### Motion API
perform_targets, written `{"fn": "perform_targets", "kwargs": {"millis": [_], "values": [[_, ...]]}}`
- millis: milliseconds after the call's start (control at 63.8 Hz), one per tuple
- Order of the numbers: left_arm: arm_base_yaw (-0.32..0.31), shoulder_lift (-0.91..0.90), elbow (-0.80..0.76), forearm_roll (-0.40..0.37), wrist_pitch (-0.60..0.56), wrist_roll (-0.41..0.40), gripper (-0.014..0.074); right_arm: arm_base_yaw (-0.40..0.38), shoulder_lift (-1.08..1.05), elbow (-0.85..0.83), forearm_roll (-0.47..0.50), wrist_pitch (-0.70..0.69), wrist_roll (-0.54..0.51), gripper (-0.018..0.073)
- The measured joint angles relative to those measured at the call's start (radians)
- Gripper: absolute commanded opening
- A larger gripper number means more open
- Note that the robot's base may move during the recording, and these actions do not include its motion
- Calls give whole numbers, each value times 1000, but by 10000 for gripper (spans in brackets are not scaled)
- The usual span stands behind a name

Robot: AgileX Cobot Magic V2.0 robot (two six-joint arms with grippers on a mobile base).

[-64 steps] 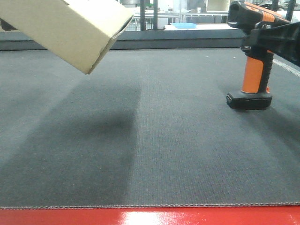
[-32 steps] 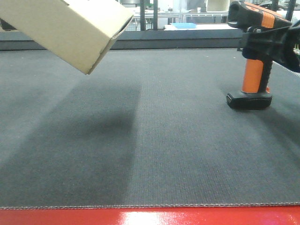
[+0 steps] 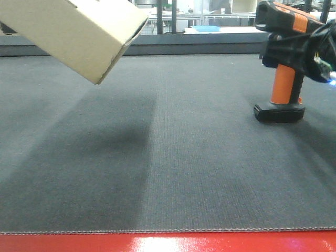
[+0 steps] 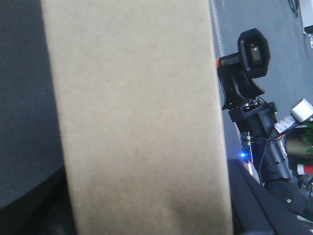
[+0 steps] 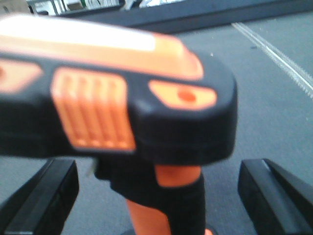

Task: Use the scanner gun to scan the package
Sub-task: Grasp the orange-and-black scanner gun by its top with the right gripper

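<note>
Dark grey matting (image 3: pixel 173 157) covers the bench, with a red strip (image 3: pixel 168 242) along the near edge. I see the scanner gun (image 3: pixel 283 79) standing upright on its flat black base on the mat. My right gripper (image 5: pixel 161 196) sits around the scanner gun just under its head. Its fingers (image 5: pixel 276 196) stand apart on either side of the orange handle with gaps showing, so it is released, not pinching.

Well to the left of the scanner gun, and higher than its base, the package (image 3: pixel 79 31) hangs tilted in the air, clear of the mat. In the left wrist view the box fills the middle of the frame. Dark shapes flank its lower edges, and I take them to be the left gripper (image 4: pixel 146 215) clamped on the package, though that view is poor.
</note>
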Motion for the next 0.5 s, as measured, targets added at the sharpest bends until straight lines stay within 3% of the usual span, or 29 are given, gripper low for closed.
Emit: {"fn": "perform_targets", "kwargs": {"millis": [502], "values": [[0, 0, 0, 6, -49, 0, -111, 0, 9, -3, 4, -60, 0, 570]]}}
